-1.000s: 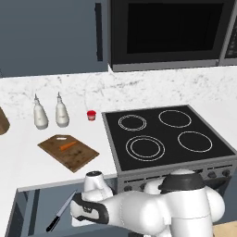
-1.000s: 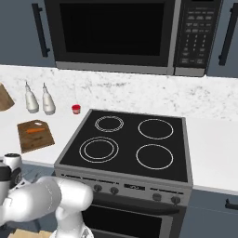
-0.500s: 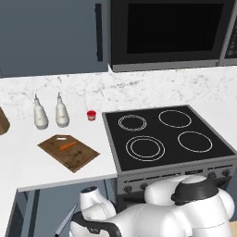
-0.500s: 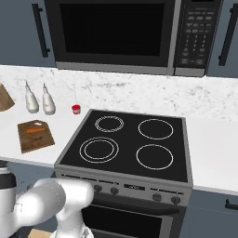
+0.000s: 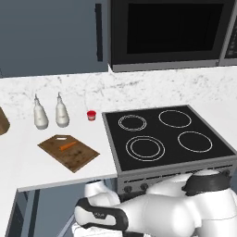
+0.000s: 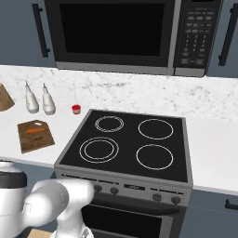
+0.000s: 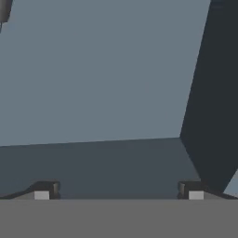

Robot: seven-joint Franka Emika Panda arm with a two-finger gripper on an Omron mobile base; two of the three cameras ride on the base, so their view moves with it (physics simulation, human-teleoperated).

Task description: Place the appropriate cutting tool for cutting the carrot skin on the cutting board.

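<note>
The black four-ring stove (image 5: 169, 139) fills the middle of the white marble counter (image 6: 211, 144). At its nine o'clock lies the dark brown wooden cutting board (image 5: 68, 152), the tiny orange carrot (image 5: 67, 146) resting on it. Low before blue-grey cabinet panels (image 7: 97, 69), the two-finger gripper (image 7: 118, 193) stands wide apart, holding nothing. I can't spot the peeler.

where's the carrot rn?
The carrot lies on the cutting board, on the counter left of the stove, in front of the two white bottles.
</note>
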